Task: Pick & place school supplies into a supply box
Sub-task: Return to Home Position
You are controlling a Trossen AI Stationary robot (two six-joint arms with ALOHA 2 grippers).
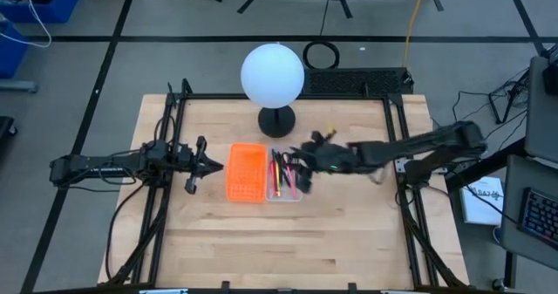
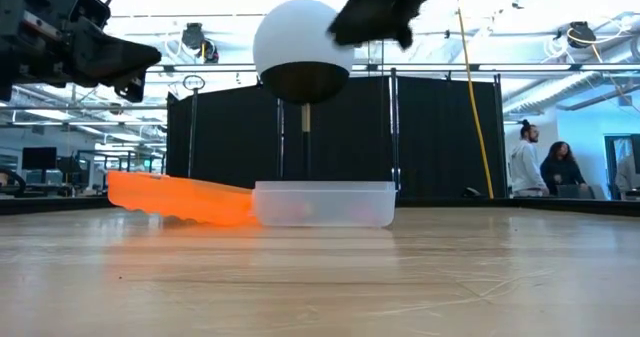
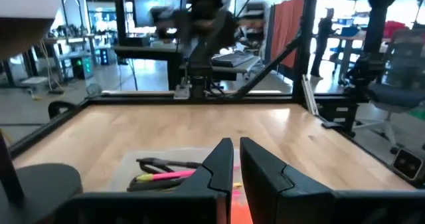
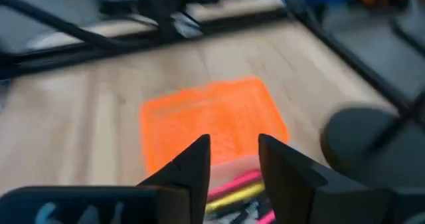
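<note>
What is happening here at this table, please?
Two robot arms are sorting school supplies. The pens already lie in the clear tray, beside the orange tray. The right gripper hangs open and empty above the clear tray. The left gripper waits beside the orange tray, holding nothing.

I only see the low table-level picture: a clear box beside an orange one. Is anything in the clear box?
Observer: Yes. From above, the supply box holds pens: pink, yellow and dark ones.
Operator: And the orange one?
Observer: From above, the orange tray looks empty.
Operator: Two dark shapes hang up top. What are they?
Observer: The robot's two hands. The left gripper hangs beside the orange tray, on the side away from the box; the right gripper hovers over the supply box, jaws open and empty.
</note>
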